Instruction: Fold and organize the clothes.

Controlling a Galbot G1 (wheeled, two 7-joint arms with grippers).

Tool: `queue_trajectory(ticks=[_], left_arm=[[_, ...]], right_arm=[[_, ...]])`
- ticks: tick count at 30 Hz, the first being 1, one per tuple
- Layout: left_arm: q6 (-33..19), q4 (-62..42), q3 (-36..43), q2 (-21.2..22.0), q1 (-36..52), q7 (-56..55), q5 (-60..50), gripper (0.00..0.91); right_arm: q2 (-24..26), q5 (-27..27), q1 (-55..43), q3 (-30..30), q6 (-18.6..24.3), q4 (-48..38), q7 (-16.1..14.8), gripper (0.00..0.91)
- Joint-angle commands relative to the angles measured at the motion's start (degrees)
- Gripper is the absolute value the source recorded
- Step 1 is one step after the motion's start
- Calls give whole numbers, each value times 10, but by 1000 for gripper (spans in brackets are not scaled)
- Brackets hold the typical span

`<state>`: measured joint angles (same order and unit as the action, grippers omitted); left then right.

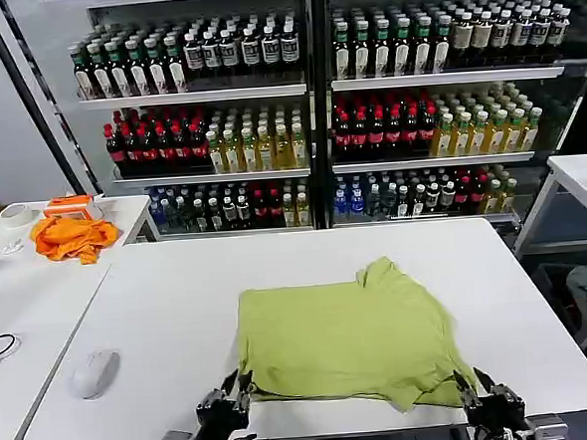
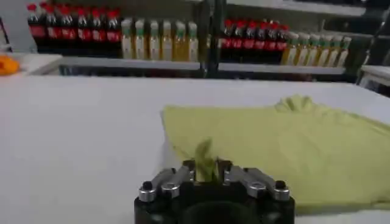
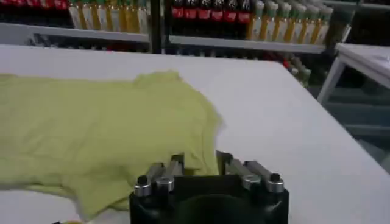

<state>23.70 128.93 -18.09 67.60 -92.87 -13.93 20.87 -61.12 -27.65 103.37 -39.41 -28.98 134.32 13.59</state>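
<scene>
T-shirt — light yellow-green, short-sleeved; laid flat and partly folded on the white table, nearer the front edge than the back; one sleeve is bunched up at the far side, right of the middle; the near edge shows doubled layers in the head view; no print is visible on the upper face.

Left gripper — placed at the near left corner of the T-shirt, at the table's front edge; in the left wrist view a small peak of the cloth is seen between its open fingers.

Right gripper — placed at the near right corner of the T-shirt, at the front edge of the table; in the right wrist view its fingers are seen wide open, with the cloth's edge showing between them; the cloth is not gripped.

Mouse — white; set on the table's near left part, well apart from the T-shirt.

Orange cloth — crumpled; lying on a side table to the left.

Shelves of bottles — standing behind the table, across the background.
</scene>
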Motion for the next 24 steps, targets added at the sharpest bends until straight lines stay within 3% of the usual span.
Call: queue_trajectory(ticks=[1, 7, 13, 24], left_arm=[[1, -42, -32, -54, 103, -9, 34, 907], [17, -180, 23, -61, 255, -30, 98, 907], [36, -289, 91, -45, 381, -42, 119, 907], [51, -420, 148, -12, 489, -48, 125, 907]], right_arm=[[53, -49, -163, 19, -15, -59, 15, 907], [79, -124, -367, 130, -38, -217, 34, 907], [65, -155, -519, 223, -41, -336, 38, 907], [5, -178, -648, 318, -41, -499, 33, 907]])
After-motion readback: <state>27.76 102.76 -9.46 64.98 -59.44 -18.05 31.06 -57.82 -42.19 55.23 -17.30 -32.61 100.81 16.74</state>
